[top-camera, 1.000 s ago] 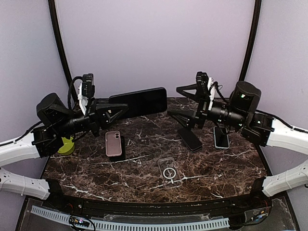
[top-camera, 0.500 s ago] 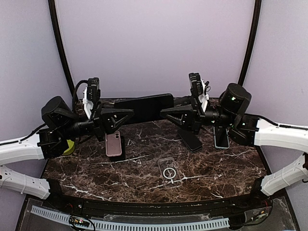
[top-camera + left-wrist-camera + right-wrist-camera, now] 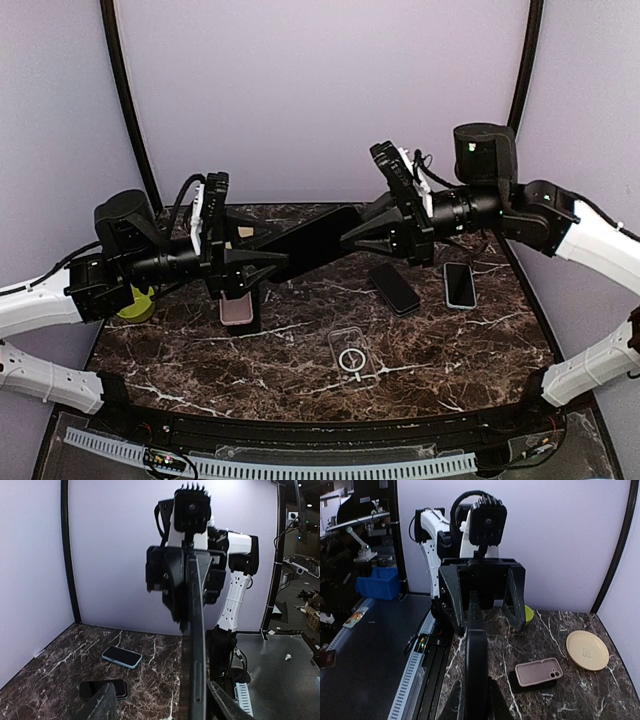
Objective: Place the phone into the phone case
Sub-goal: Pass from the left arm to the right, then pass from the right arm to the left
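green object [image 3: 138, 305]: mostly hidden | phone [image 3: 196, 645]: bottom end cut off

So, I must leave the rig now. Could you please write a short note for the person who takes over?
Left gripper: open, fingers on either side of one end of the phone, not gripping it.
Right gripper: shut on the other end, holding the phone in the air.
Cases: the pink case and the clear case lie empty on the table.
Done: phone is lifted.
Left: bring the phone down to a case and press it in. I cannot tell which case fits.
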